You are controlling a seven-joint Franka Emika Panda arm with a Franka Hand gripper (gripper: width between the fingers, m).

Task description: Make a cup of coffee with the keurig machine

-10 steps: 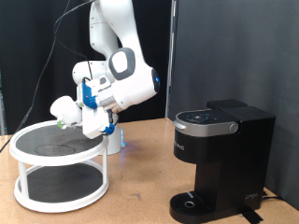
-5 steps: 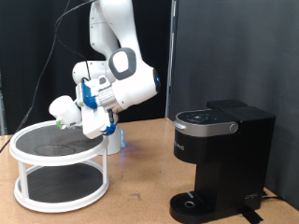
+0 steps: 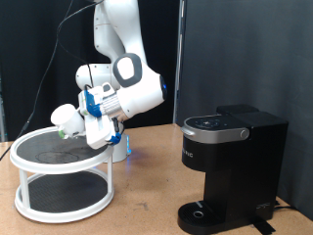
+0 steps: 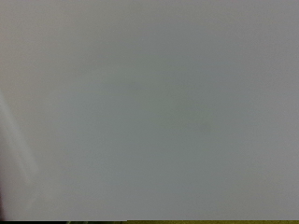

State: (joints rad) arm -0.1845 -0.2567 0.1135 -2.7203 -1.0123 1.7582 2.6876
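Observation:
The keurig machine stands at the exterior view's right, black, lid down, with nothing on its round drip base. The white cup is held in my gripper above the round rack. My gripper is closed on the cup, and a green-tipped finger shows along the cup's lower side. The wrist view shows only a blank pale grey-white surface filling the picture, very close to the camera.
A white two-tier round rack with black shelves stands at the exterior view's left, right under the cup and the hand. A wooden table lies between rack and machine. A black curtain hangs behind.
The hand and wrist have shifted a little down over the rack's edge. The cup has moved with them; the machine has not moved.

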